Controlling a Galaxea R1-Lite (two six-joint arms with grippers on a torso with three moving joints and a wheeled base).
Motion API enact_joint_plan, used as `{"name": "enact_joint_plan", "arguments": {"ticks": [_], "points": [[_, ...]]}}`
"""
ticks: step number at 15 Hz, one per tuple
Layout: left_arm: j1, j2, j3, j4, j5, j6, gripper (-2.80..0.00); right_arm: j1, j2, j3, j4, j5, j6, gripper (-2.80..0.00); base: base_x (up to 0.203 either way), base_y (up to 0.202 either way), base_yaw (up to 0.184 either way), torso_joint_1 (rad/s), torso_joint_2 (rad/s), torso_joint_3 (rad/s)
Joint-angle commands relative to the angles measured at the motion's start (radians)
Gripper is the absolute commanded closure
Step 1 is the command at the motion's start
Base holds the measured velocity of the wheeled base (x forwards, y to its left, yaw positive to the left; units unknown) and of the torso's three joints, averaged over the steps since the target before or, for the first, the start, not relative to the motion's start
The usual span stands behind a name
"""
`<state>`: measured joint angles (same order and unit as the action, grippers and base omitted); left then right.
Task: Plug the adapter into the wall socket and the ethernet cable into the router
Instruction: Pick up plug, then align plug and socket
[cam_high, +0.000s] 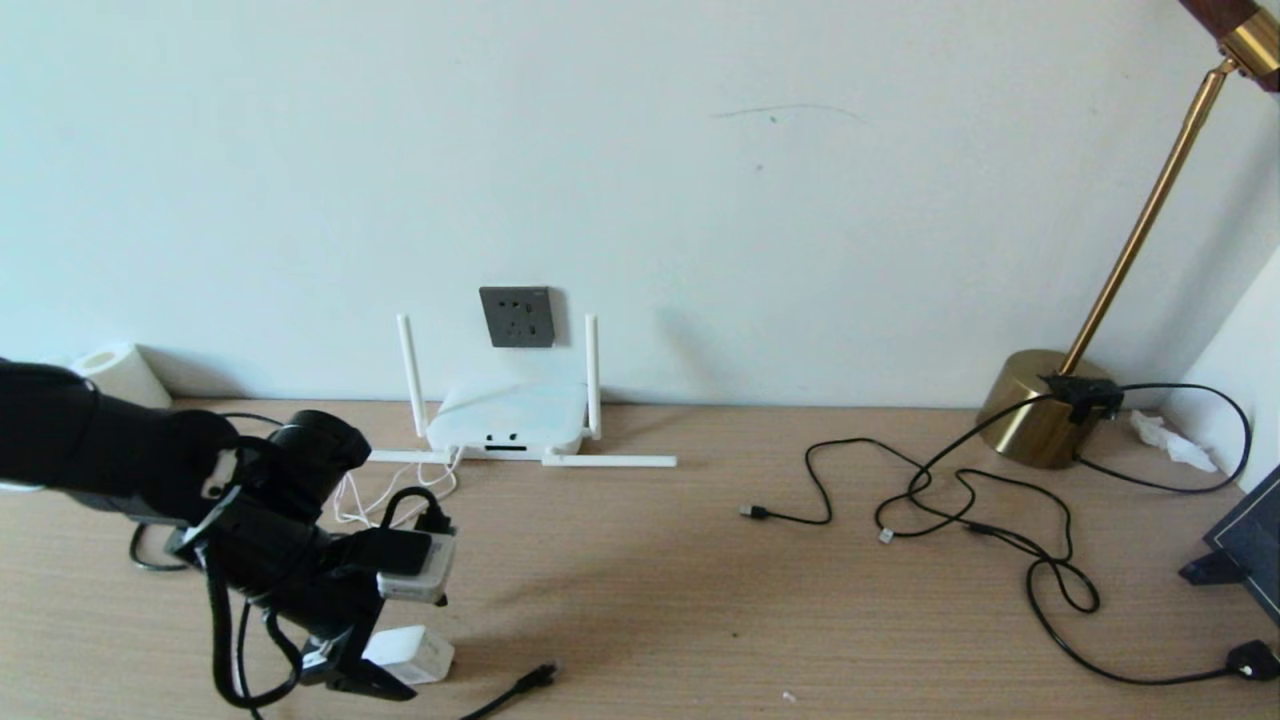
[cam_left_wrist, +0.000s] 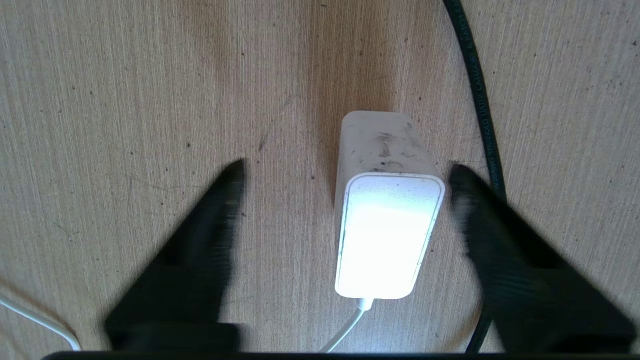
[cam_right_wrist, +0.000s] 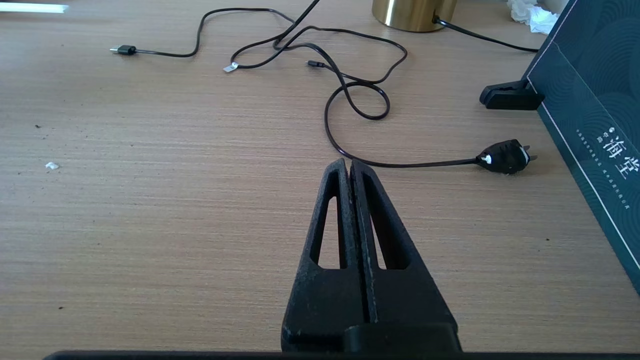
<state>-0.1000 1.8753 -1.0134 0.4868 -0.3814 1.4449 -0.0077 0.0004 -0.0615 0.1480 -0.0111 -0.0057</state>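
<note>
The white adapter (cam_high: 412, 654) (cam_left_wrist: 387, 230) lies on the wooden table at the front left, its thin white cord (cam_high: 392, 494) looping back to the router (cam_high: 508, 418). My left gripper (cam_high: 376, 668) (cam_left_wrist: 347, 170) points down over it, open. Its two black fingers (cam_left_wrist: 210, 240) stand on either side of the adapter, apart from it. The thick black ethernet cable (cam_left_wrist: 479, 95) runs just beside one finger, its plug end (cam_high: 538, 677) near the front edge. The dark grey wall socket (cam_high: 517, 316) sits on the wall above the router. My right gripper (cam_right_wrist: 348, 166) hovers shut and empty over bare table.
Thin black cables (cam_high: 960, 500) sprawl across the right half, ending in a black plug (cam_high: 1255, 660) (cam_right_wrist: 506, 156). A brass lamp base (cam_high: 1035, 410) stands at the back right, a dark box (cam_high: 1250, 540) at the right edge, and a white paper roll (cam_high: 120, 372) at the back left.
</note>
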Motion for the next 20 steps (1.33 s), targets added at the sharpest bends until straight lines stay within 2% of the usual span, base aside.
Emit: {"name": "enact_joint_plan", "arguments": {"ticks": [1, 7, 8, 9, 11, 13, 15, 17, 19, 20], "points": [[-0.001, -0.001, 0.003, 0.003, -0.002, 0.008, 0.0, 0.0, 0.001, 0.0, 0.001, 0.0, 0.0, 0.0, 0.0, 0.0, 0.0, 0.0, 0.0, 0.0], [-0.024, -0.015, 0.01, -0.004, -0.006, -0.006, 0.0, 0.0, 0.001, 0.0, 0.001, -0.001, 0.0, 0.0, 0.0, 0.0, 0.0, 0.0, 0.0, 0.0], [-0.023, -0.04, 0.017, -0.012, -0.019, -0.014, 0.0, 0.0, 0.001, 0.0, 0.001, 0.0, 0.0, 0.0, 0.0, 0.0, 0.0, 0.0, 0.0, 0.0], [-0.023, -0.078, 0.024, -0.016, -0.054, -0.051, 0.0, 0.0, 0.001, 0.0, 0.001, -0.001, 0.0, 0.0, 0.0, 0.0, 0.0, 0.0, 0.0, 0.0], [-0.024, -0.188, 0.031, -0.017, -0.126, -0.17, 0.0, 0.0, 0.001, 0.0, 0.001, -0.001, 0.0, 0.0, 0.0, 0.0, 0.0, 0.0, 0.0, 0.0], [-0.023, -0.336, 0.022, -0.021, -0.181, -0.396, 0.0, 0.0, 0.001, 0.0, 0.001, -0.001, 0.0, 0.0, 0.0, 0.0, 0.0, 0.0, 0.0, 0.0], [0.028, -0.462, -0.006, -0.024, -0.208, -0.595, 0.0, 0.0, 0.001, 0.0, 0.001, 0.0, 0.0, 0.0, 0.0, 0.0, 0.0, 0.0, 0.0, 0.0], [0.147, -0.58, -0.018, -0.015, -0.216, -0.712, 0.0, 0.0, 0.001, 0.0, 0.001, 0.0, 0.0, 0.0, 0.0, 0.0, 0.0, 0.0, 0.0, 0.0], [0.196, -0.671, -0.02, 0.018, -0.219, -0.801, 0.0, 0.0, 0.001, 0.0, 0.001, 0.0, 0.0, 0.0, 0.0, 0.0, 0.0, 0.0, 0.0, 0.0], [0.201, -0.706, -0.026, 0.052, -0.22, -0.888, 0.0, 0.0, 0.001, 0.0, 0.001, 0.0, 0.0, 0.0, 0.0, 0.0, 0.0, 0.0, 0.0, 0.0]]}}
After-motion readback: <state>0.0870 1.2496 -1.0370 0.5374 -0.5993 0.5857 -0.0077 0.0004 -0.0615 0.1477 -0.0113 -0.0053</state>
